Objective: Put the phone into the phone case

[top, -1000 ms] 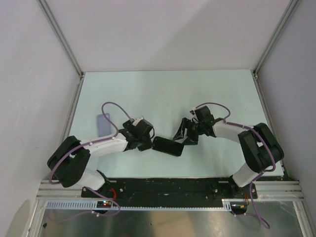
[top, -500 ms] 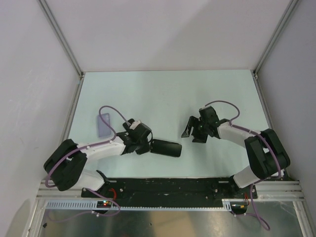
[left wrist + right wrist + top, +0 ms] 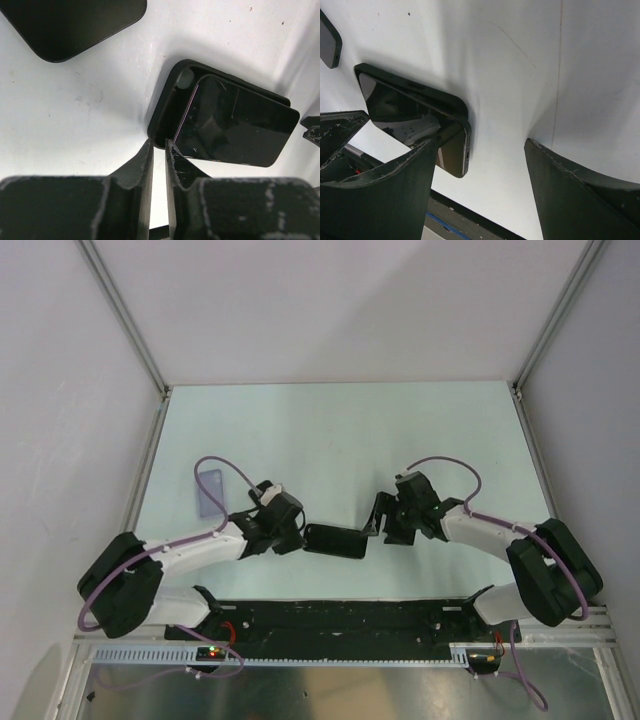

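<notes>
Your phone (image 3: pixel 235 125) is lying crooked in the case (image 3: pixel 165 105), not seated flush, just past the tips of the left pincer (image 3: pixel 159 150). That one's down to a narrow slit, gripping nothing. The right pincer (image 3: pixel 480 145) is spread wide with one finger over the phone's other end. I'd guess left braces the case while right pushes.

phone (image 3: pixel 235 127) lying partly in phone case (image 3: pixel 165 105) | left gripper (image 3: pixel 301 537) just left of it | right gripper (image 3: pixel 385 523) just right | slab (image 3: pixel 208 490) well left, behind
</notes>
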Controlling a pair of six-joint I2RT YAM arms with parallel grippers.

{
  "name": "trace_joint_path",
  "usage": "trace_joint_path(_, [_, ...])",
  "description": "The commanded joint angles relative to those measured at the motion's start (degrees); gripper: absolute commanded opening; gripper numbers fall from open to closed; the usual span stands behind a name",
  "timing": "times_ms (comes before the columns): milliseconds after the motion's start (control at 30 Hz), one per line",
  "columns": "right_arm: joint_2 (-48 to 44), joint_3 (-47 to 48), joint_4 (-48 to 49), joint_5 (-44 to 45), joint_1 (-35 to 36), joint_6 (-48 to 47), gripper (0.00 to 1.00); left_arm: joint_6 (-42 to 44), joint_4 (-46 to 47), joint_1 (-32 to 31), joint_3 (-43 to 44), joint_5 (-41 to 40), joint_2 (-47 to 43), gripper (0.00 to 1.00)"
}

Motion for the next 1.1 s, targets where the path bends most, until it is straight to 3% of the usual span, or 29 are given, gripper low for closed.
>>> trace_joint_path(0, [-1.28,-0.54,2.37,1.07,1.95,1.57,0.76,0.56,0.59,-0.57,-0.82,-1.52,-2.25,0.20])
trace_joint_path(300, [-2.02,-0.61,1.76,4.42,6.55,3.13,0.72,4.67,-0.66,-0.60,-0.41,-4.25,-6.42,0.27])
trace_joint_path(567, [-2.16,-0.93,0.42,7.48,8.98,3.99,0.65,18.29,-3.55,-0.55,8.96,-0.83,1.89,0.42])
trace_joint_path(833, [-2.62,-0.92,0.29,9.75,11.49,4.80,0.58,23.36,-3.93,-0.45,12.35,3.39,8.37,0.41])
trace_joint_path(1067, [-2.66,-0.92,0.30,11.02,12.54,4.89,0.55,24.61,-5.76,-0.25,12.29,3.19,8.56,0.41])
